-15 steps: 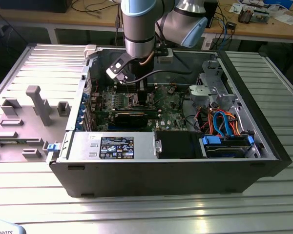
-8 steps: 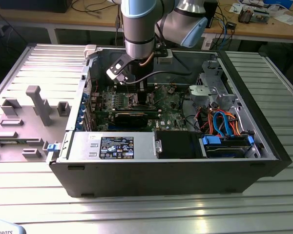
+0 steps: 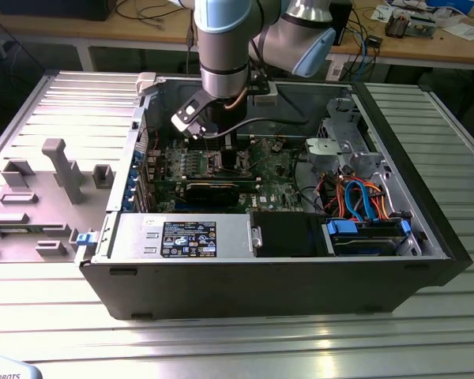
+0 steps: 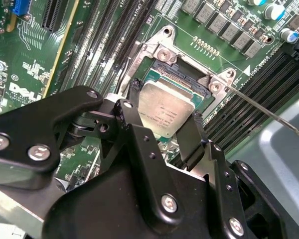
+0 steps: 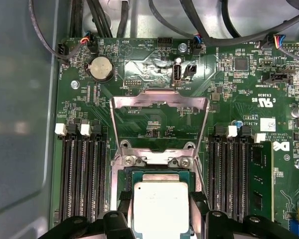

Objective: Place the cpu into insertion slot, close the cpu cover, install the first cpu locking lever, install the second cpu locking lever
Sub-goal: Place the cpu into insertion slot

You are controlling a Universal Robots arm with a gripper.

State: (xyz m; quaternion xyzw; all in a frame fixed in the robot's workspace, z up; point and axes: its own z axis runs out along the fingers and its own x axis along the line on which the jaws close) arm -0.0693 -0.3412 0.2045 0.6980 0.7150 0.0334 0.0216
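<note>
Cpu (image 5: pixel 159 204): flat square chip w/ silver-grey metal top on green substrate, seen lying level over the insertion slot (image 4: pixel 183 78), clasped at two opposite edges by the gripper (image 4: pixel 162 124). Whether it is fully seated can't be told. Slot: dark square socket w/ silvery rim and screwed corner brackets, set betw. two banks of long memory slots; a dark strip is left uncovered on one side. Cpu cover (image 5: pixel 159 98): thin silvery frame w/ square window, swung open, hinged at slot edge. One locking lever (image 4: pixel 265 110), a thin wire rod, is seen unlatched, angled away from a slot corner.
</note>
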